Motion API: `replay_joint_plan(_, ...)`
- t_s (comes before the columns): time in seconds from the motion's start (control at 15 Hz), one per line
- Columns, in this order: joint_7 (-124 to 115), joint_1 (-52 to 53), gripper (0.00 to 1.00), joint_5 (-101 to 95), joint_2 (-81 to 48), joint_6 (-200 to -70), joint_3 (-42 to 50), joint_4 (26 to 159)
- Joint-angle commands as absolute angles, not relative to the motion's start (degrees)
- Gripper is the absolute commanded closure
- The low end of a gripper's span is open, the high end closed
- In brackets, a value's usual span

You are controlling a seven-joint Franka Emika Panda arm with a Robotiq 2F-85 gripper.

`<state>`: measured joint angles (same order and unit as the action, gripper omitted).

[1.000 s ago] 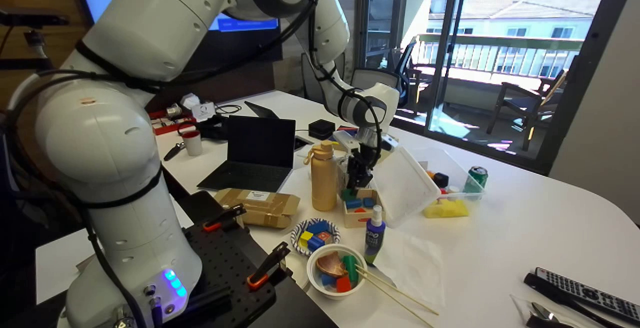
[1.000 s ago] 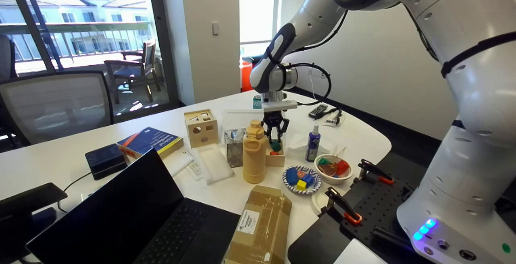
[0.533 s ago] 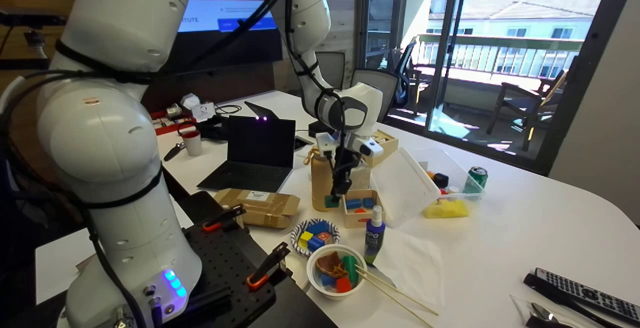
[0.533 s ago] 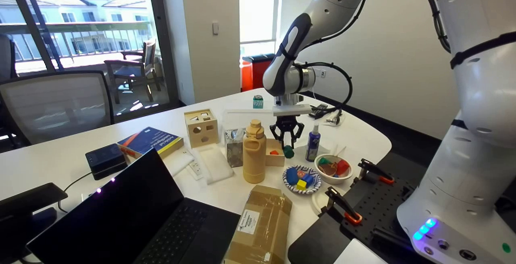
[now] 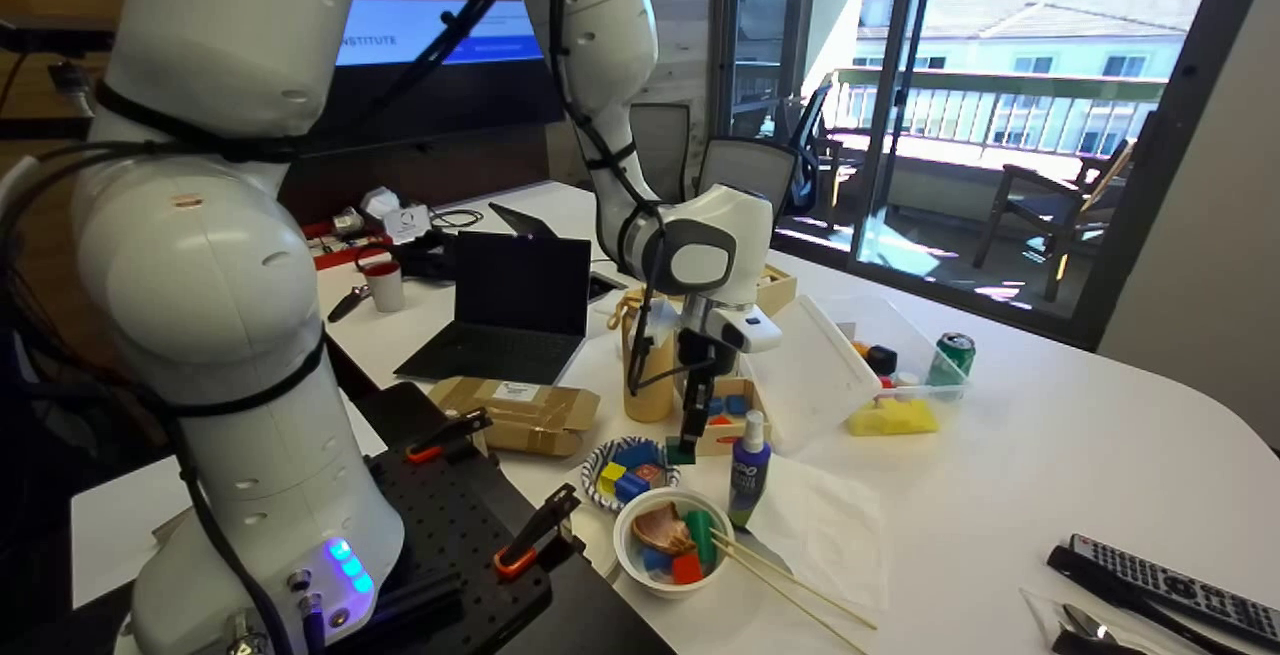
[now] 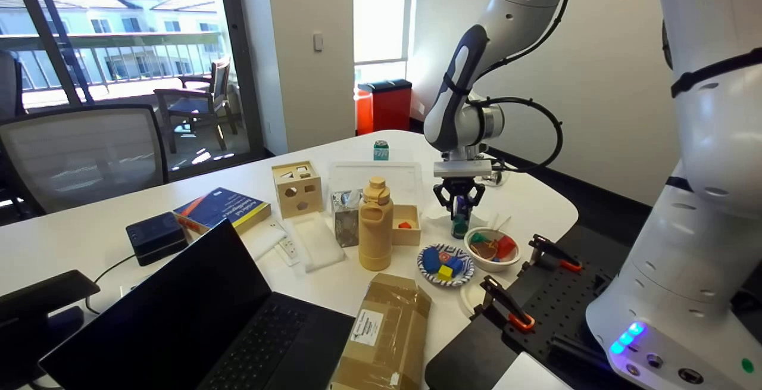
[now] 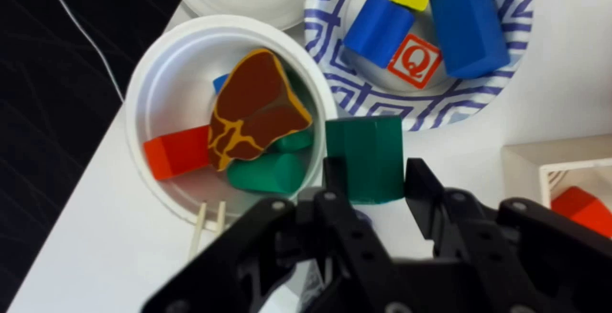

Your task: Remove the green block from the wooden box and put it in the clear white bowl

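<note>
The green block (image 7: 368, 160) is held between my gripper's (image 7: 375, 181) fingertips, in the air. In an exterior view the block (image 5: 680, 451) is low at the fingertips of the gripper (image 5: 692, 431), over the patterned bowl's edge; it also shows in an exterior view (image 6: 459, 227) in front of the spray bottle. The clear white bowl (image 7: 158, 98) is just left of the block in the wrist view and stands on the table in both exterior views (image 5: 690, 590) (image 6: 491, 266). The open wooden box (image 6: 406, 237) is behind the gripper; its corner shows in the wrist view (image 7: 523, 169).
The white bowl contains a brown toy piece and red, green and blue blocks; chopsticks (image 5: 795, 587) lean on its rim. A patterned bowl (image 6: 424, 271) with blocks, a purple spray bottle (image 5: 745, 485) and a tan bottle (image 6: 375, 247) stand close. A wooden shape cube (image 6: 299, 196) stands farther off.
The gripper, shut on the green block, has come up out of the wooden box and moved toward the robot's base, to beside the white bowl. The bowls have not moved.
</note>
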<state>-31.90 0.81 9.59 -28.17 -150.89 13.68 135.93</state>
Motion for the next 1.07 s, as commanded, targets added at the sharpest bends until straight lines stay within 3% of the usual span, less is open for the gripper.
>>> replay_joint_plan(0.0, -37.18, 3.31, 0.88, 6.91, -27.43, -151.82, 17.10, 138.18)
replay_joint_plan(1.0, -42.55, 3.36, 0.88, 5.50, -31.66, -150.52, 19.40, 138.51)
